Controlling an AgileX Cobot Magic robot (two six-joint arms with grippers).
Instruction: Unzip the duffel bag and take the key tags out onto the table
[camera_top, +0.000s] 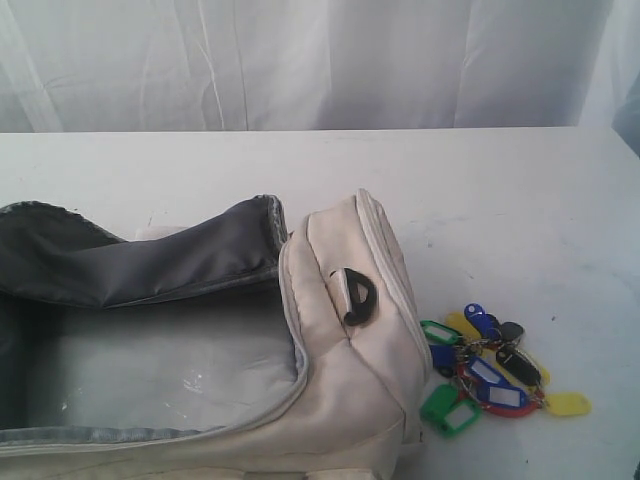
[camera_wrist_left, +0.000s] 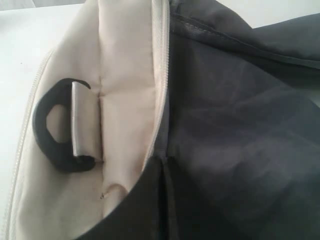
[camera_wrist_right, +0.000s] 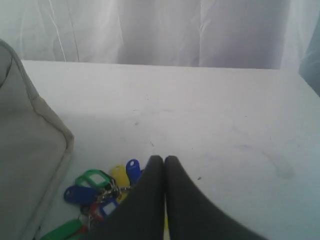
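Observation:
The cream-white duffel bag (camera_top: 340, 400) lies unzipped on the table (camera_top: 500, 200), with its dark grey lining (camera_top: 150, 265) showing and a black D-ring (camera_top: 356, 296) on its end. The key tags (camera_top: 490, 375) lie in a coloured bunch on the table, just right of that end. Neither gripper shows in the exterior view. My left gripper (camera_wrist_left: 162, 162) is shut on the bag's fabric, its dark fingers close over the bag's end beside the D-ring (camera_wrist_left: 50, 125) and the lining (camera_wrist_left: 240, 125). My right gripper (camera_wrist_right: 164, 160) is shut and empty, above the key tags (camera_wrist_right: 97, 187), which it partly hides.
A white curtain (camera_top: 320, 60) hangs behind the table's far edge. Bare tabletop (camera_wrist_right: 210, 100) stretches beyond and to the right of the tags. The bag's corner (camera_wrist_right: 30, 150) rises beside the tags in the right wrist view.

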